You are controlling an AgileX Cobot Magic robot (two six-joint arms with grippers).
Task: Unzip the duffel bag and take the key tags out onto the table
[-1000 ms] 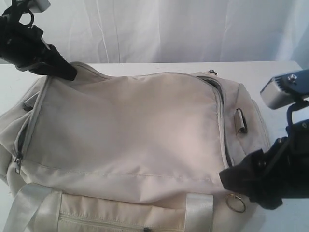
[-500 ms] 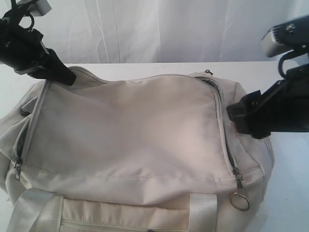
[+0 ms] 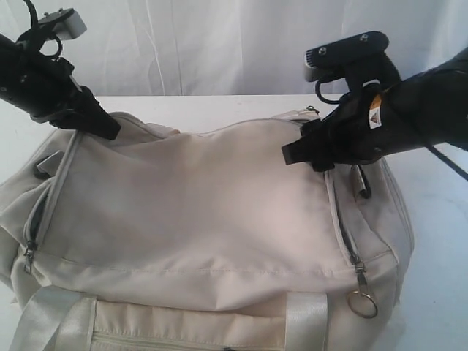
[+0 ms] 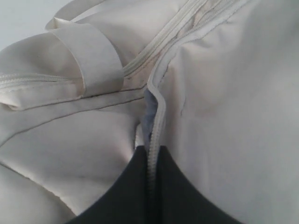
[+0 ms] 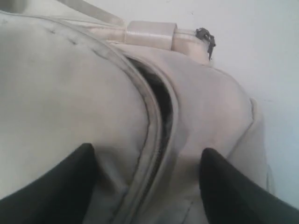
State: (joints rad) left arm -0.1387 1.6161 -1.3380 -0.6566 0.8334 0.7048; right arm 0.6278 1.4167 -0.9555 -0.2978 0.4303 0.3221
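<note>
The cream duffel bag (image 3: pixel 197 205) lies on the white table (image 3: pixel 219 104) and fills most of the exterior view. My left gripper (image 3: pixel 102 126) is at the bag's far left corner, shut on the zip tape at the flap's edge (image 4: pixel 153 151). The right gripper (image 3: pixel 292 155) hovers open over the top right of the bag. Its two dark fingers straddle the zip seam (image 5: pixel 148 156), which gapes dark there (image 5: pixel 161 100). The zip's pull with a metal ring (image 3: pixel 362 303) hangs at the near right corner. The key tags are hidden.
A white curtain (image 3: pixel 219 44) hangs behind the table. Pale webbing straps (image 3: pixel 306 322) cross the bag's near side. A second zip pull (image 3: pixel 28 257) hangs at the left end. Bare table shows to the right of the bag (image 3: pixel 439 219).
My right gripper has left the zip pull at the near right corner and swung across to the bag's top right. The left gripper has stayed shut on the zip edge.
</note>
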